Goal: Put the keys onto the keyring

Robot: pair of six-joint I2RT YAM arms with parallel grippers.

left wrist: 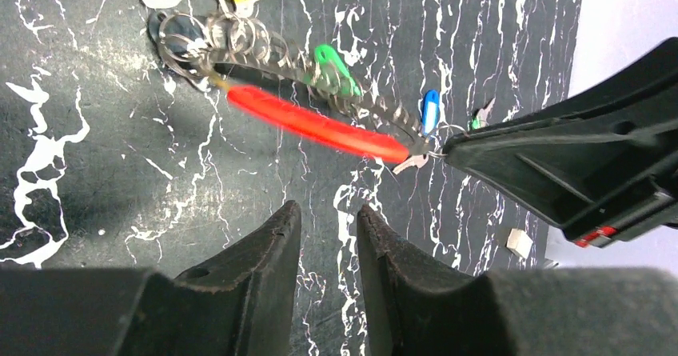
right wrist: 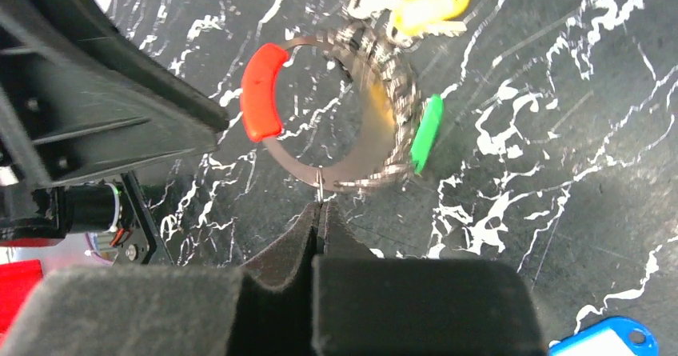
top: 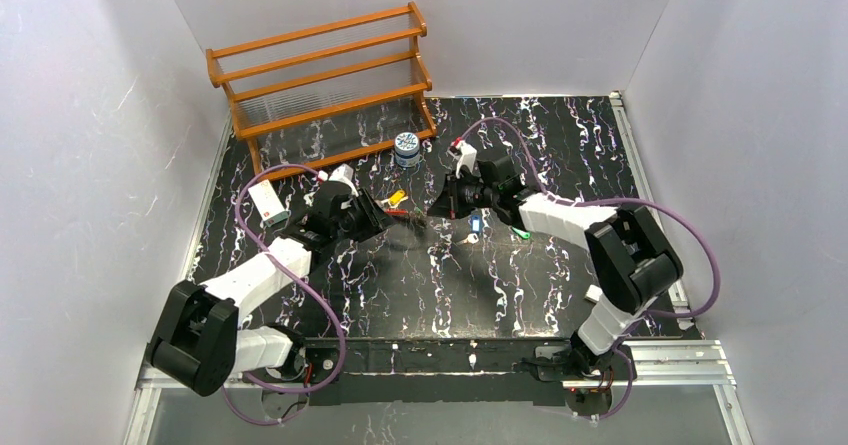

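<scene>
Right gripper (right wrist: 320,208): shut tight on the thin silver edge of the keyring (right wrist: 260,92).
Left gripper (left wrist: 328,212): a small gap between its fingers, with nothing in it. It is near the ring's red part.
Keyring: in the middle of the worktop (right wrist: 560,172), between the two grippers. It is part red and part silver, and it looks blurry.
Green key (right wrist: 426,132): right against the ring's silver side. I cannot tell if it is on the ring.
Yellow key (right wrist: 428,8): at the ring's far side.
Blue key (left wrist: 430,110): on the worktop near the right gripper, off the ring.
</scene>
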